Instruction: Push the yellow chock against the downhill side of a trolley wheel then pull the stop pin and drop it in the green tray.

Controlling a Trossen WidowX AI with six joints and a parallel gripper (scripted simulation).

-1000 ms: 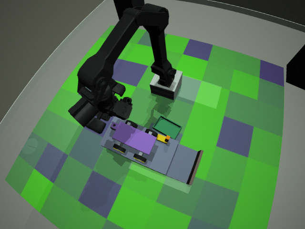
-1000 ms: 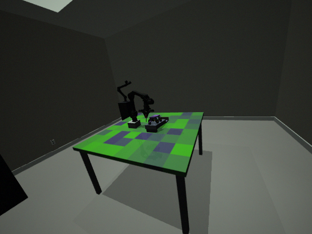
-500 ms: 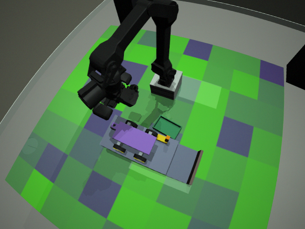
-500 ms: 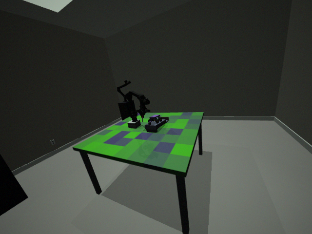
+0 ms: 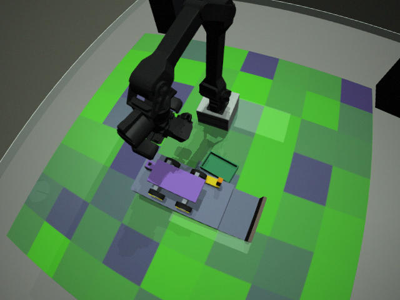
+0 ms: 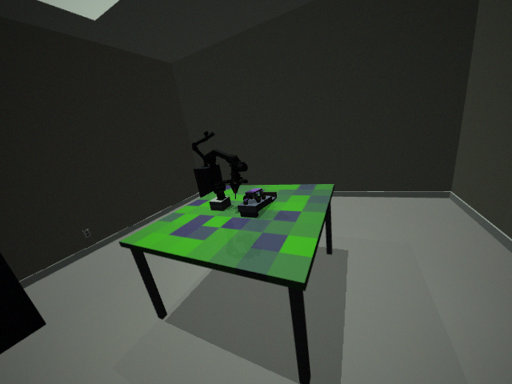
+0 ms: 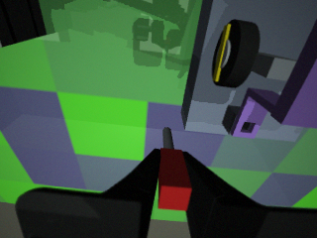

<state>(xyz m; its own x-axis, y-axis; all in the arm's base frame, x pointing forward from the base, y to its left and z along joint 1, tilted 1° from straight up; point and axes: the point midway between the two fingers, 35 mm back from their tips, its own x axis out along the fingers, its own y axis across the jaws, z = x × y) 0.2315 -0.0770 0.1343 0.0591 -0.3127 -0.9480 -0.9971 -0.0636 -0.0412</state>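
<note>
My gripper is shut on the red-headed stop pin, whose grey shank points away from the fingers. In the top view the arm hides the fingertips and pin. The pin is out of the trolley's purple bracket, which shows an empty square hole. The gripper hangs in the air beside the uphill end of the ramp. The purple trolley stands on the ramp. The yellow chock sits at the downhill side of its tray-side lower wheel; they appear to touch. The green tray holds nothing visible.
The tray lies beside the ramp on the robot's side, close to the chock. The arm's base block stands behind the tray. A brown end board closes the ramp's low end.
</note>
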